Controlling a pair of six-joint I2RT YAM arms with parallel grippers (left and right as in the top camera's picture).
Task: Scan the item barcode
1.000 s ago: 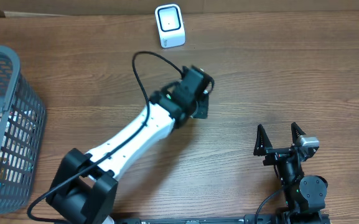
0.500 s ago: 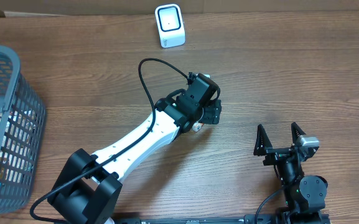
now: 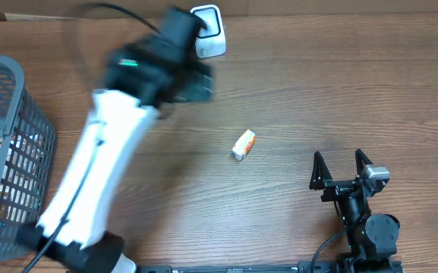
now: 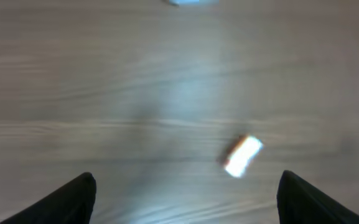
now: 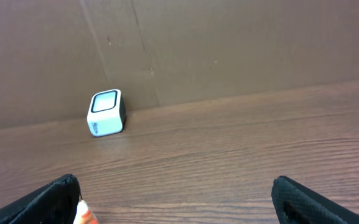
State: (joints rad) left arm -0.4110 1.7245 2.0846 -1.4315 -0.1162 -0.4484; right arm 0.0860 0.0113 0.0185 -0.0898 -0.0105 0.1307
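1. Presently, item [image 3: 243, 144]: small white-and-orange box, lying flat on the bare worktop [image 3: 355, 83], on the near side of the scanner [image 3: 212, 36] and slightly to its right; touched by nothing.
2. Scanner: white block with a dark-framed window, at the worktop's far edge; partly covered by the left arm in the overhead view.
3. Left hand [image 4: 186, 177]: blurred, raised just in front of the scanner; fingers spread wide, nothing between them.
4. Right hand [image 3: 342, 168]: well away from the scanner, nearside and to its right; fingers fully spread, empty.
5. Basket [image 3: 40, 144]: grey mesh, far left of the scanner; contents unclear.
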